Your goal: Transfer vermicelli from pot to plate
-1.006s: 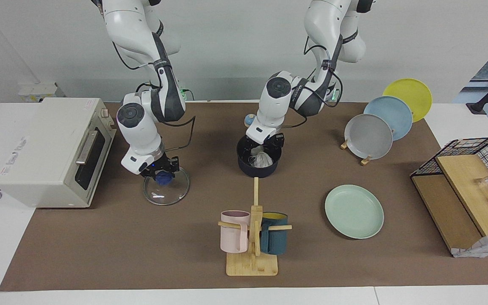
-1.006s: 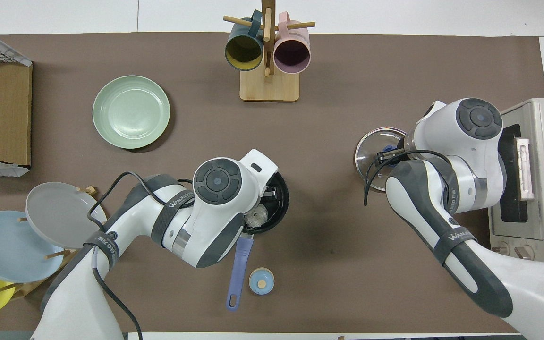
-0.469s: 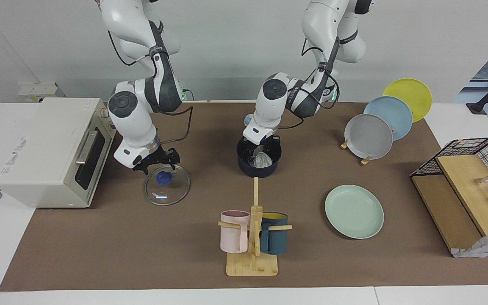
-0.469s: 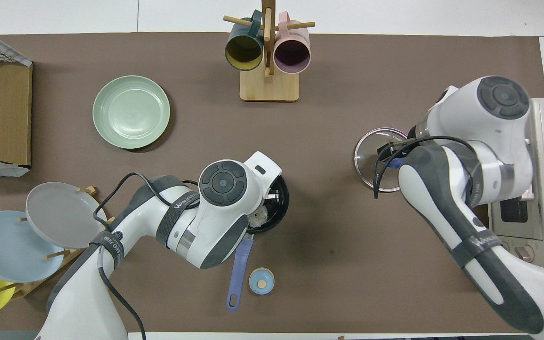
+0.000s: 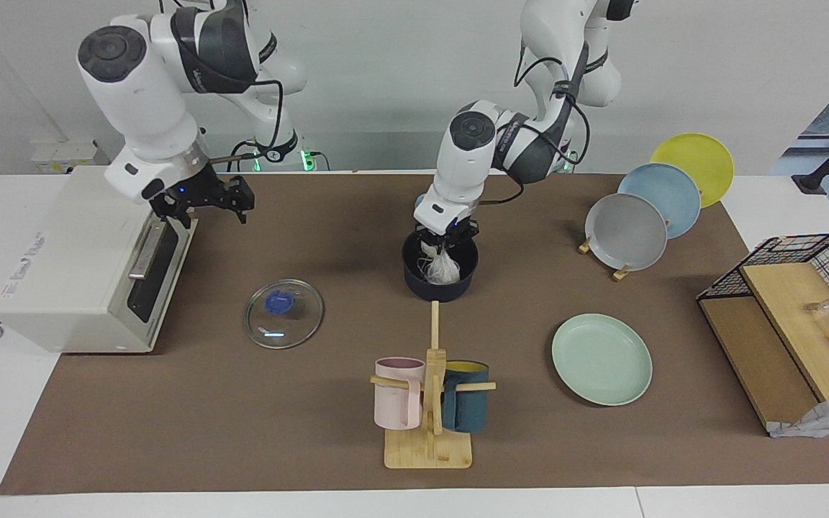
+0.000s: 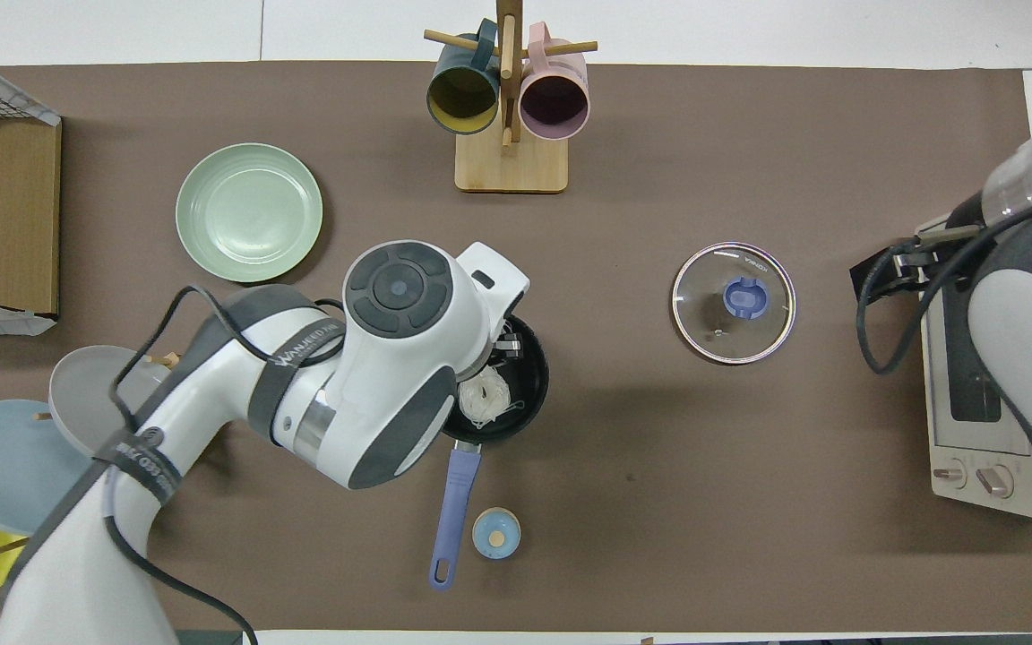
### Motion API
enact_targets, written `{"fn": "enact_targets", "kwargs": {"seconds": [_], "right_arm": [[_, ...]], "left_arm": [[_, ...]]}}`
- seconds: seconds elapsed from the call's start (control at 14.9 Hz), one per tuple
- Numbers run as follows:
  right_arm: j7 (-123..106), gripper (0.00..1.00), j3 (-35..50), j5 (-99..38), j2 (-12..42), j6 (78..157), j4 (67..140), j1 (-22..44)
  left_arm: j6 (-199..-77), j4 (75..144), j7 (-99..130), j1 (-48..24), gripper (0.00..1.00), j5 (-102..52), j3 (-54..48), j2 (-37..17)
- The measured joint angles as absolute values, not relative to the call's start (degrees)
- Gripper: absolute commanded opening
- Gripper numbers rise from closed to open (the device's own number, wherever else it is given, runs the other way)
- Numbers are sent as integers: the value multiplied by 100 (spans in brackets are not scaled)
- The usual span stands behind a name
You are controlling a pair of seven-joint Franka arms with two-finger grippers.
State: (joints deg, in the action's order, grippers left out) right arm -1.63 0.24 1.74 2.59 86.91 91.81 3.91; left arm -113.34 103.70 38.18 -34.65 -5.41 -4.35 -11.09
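The dark navy pot stands mid-table, its blue handle pointing toward the robots. The whitish vermicelli bundle hangs partly inside it and also shows in the overhead view. My left gripper is just above the pot's rim, shut on the top of the vermicelli. The mint-green plate lies empty, farther from the robots, toward the left arm's end. My right gripper is open and empty, raised over the toaster oven's front edge.
The glass lid with a blue knob lies flat beside the toaster oven. A wooden mug rack with two mugs stands farther out than the pot. Grey, blue and yellow plates sit in a stand. A wire basket is at the left arm's end.
My right gripper let go of the lid's knob and rose away toward the oven. My left gripper closed on the vermicelli and lifted slightly, pulling it up in the pot.
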Motion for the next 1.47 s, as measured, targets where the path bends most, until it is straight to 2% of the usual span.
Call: {"fn": "enact_targets", "kwargs": {"seconds": [0.2,0.4,0.74,1.07,1.47], "right_arm": [[-163,100,24,174,1,8429,9283,284],[-163,100,23,174,-82,8417,9454,145],[-163,100,30,174,-87,8417,9501,55],[-163,100,51,174,-98,8422,9476,56],[-163,100,48,174,-116,8430,9333,51]], "left_arm": [[-10246,9493,3560,-2870,0,-532,-406,-903],[-9566,8726,2876,-1800,0,-589,-371,-894],[-9863,8578,1438,-373,0,-735,-352,-1248],[-11028,8754,1083,-163,0,-739,-410,-1978],[-11898,9241,774,-220,0,-739,-452,-2374]]}}
